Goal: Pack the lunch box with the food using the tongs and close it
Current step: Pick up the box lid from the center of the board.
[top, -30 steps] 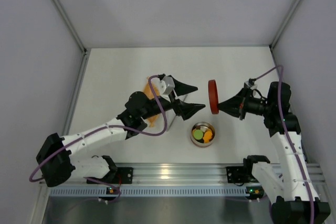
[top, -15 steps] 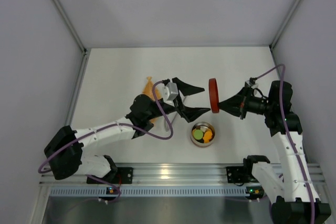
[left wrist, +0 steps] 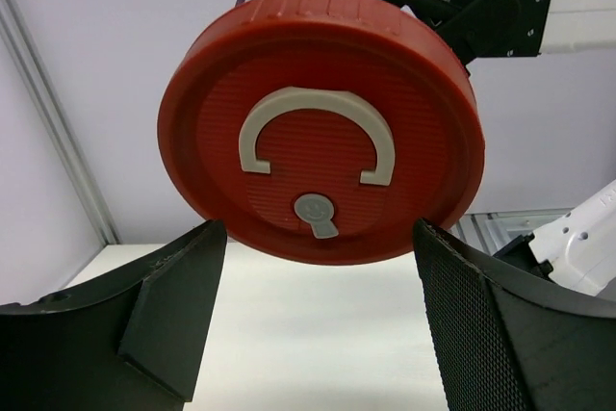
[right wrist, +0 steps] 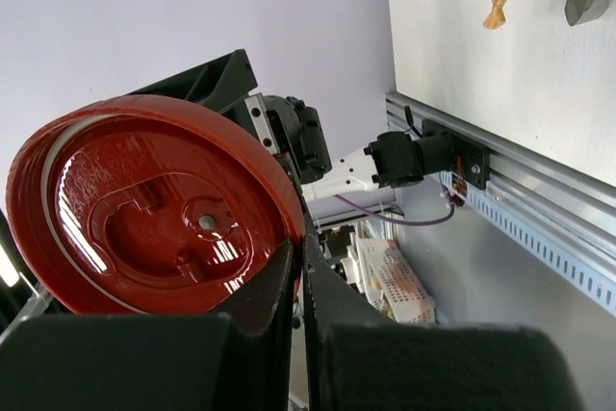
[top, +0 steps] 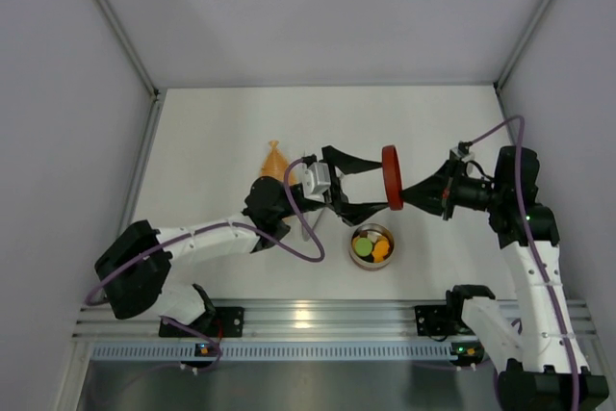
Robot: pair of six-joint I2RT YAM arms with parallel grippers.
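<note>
Our right jaws are clenched on the rim of the red lid [top: 390, 177], holding it on edge in the air above the counter [top: 221, 132]. Our left jaws stand released on either side of it, seemingly not touching. We judge the lid stiff, light plastic, best gripped across its ribbed rim. Below, the open tin [top: 351, 243] holds green and orange food [top: 364, 247].

Top camera: fixed high and behind the arm bases [top: 197, 313], which sat at 6 o'clock, and looked down on the whole table [top: 221, 132]. Left wrist camera: very close, faced the red lid [left wrist: 318, 132] outer side, toward 12 o'clock. Right wrist camera: close on its inner side at 9 o'clock, table at 1 o'clock. All three views shared the lid.
</note>
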